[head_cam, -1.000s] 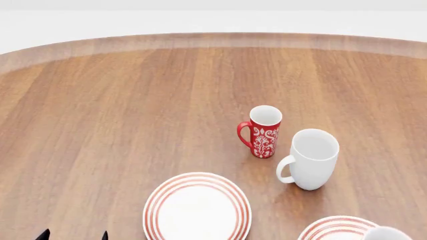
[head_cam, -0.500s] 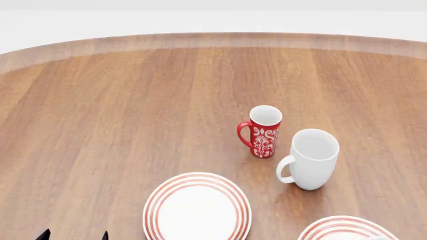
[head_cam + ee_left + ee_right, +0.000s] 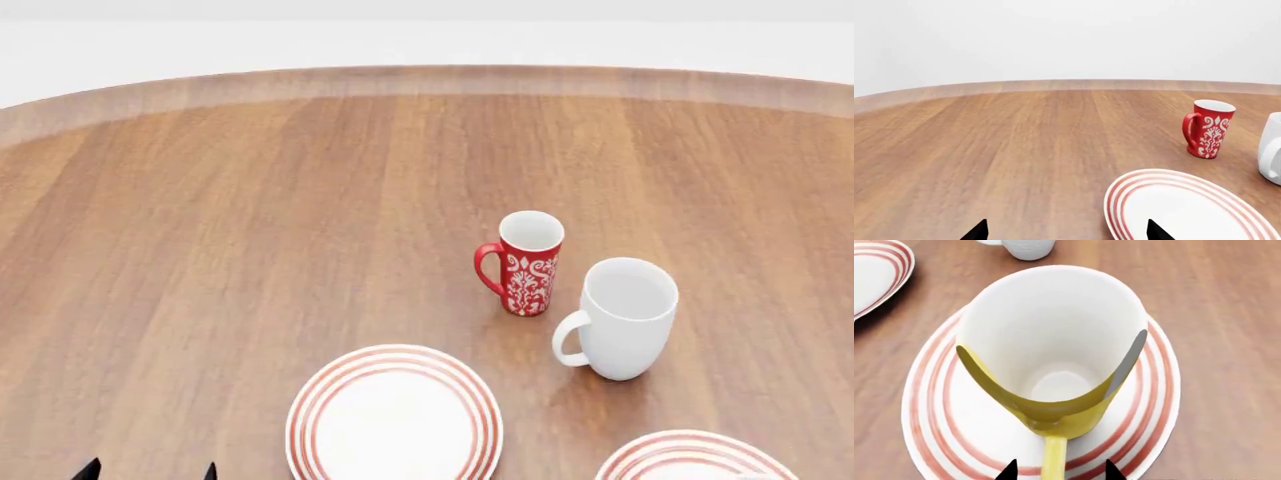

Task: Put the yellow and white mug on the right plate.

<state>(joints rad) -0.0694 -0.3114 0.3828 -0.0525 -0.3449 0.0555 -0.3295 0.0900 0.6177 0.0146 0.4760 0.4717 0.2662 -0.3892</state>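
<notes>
Over at our left, the left gripper (image 3: 1064, 231) hangs idle above the bench (image 3: 267, 230), jaws wide. Rightward, our right gripper (image 3: 1059, 471) holds the yellow and white mug (image 3: 1052, 352) by its handle, over the right plate (image 3: 1147, 405). Letting go while tilted, we risk it toppling off.

Wooden table (image 3: 240, 250) is filling the view, its curved far edge showing. Slim red patterned mug (image 3: 527, 263) is standing upright, handle pointing left. Taller white mug (image 3: 618, 317) is standing just beside it, nearer and rightward. Left ringed plate (image 3: 395, 415) is lying flat near both mugs.
</notes>
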